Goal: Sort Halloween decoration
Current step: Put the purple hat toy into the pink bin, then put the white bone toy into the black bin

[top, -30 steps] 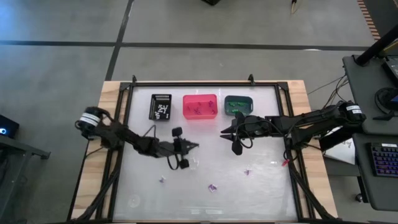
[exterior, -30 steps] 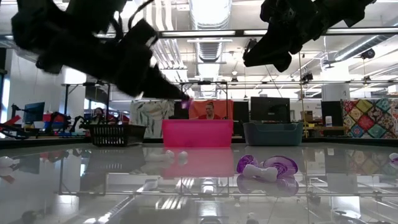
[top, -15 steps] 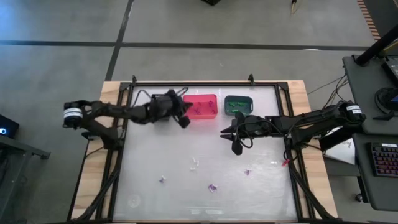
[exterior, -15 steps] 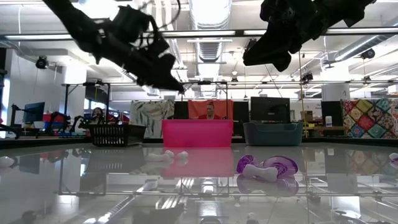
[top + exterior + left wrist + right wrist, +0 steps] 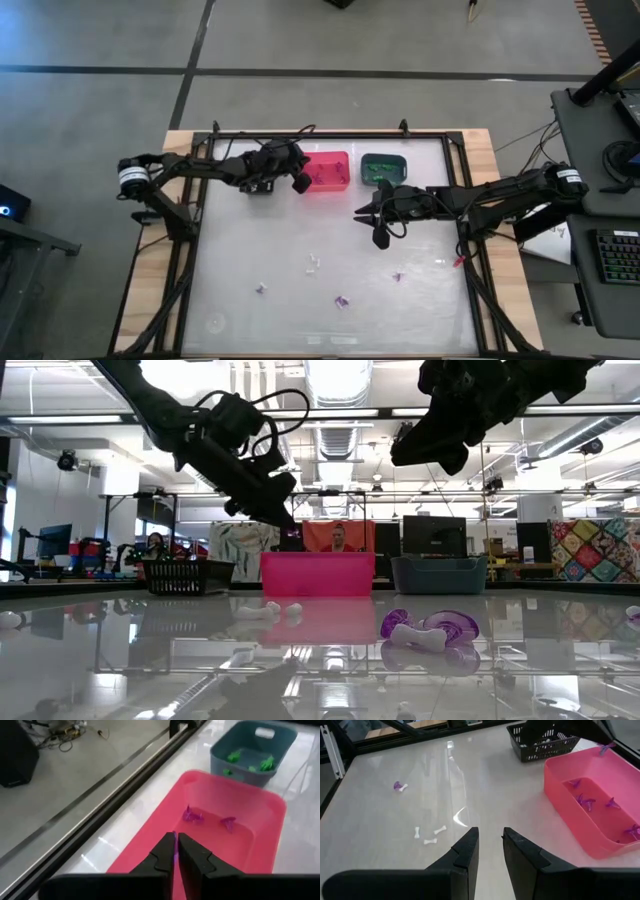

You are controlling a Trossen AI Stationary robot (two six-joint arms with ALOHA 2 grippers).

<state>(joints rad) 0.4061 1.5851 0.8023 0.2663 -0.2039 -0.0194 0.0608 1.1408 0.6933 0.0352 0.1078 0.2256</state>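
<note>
The left gripper (image 5: 175, 851) hangs over the left edge of the pink bin (image 5: 260, 805), its fingers pinched together on a thin purple trinket (image 5: 174, 854) that shows as a sliver between the tips. The right gripper (image 5: 366, 213) waits above the table in front of the teal bin (image 5: 382, 167), its fingers parted with nothing between them. Purple pieces (image 5: 583, 802) lie in the pink bin, green ones (image 5: 267, 763) in the teal bin, and a few white bones (image 5: 432, 835) plus a few purple pieces (image 5: 398, 786) sit on the table (image 5: 380, 830), well apart from the black bin (image 5: 543, 742).
</note>
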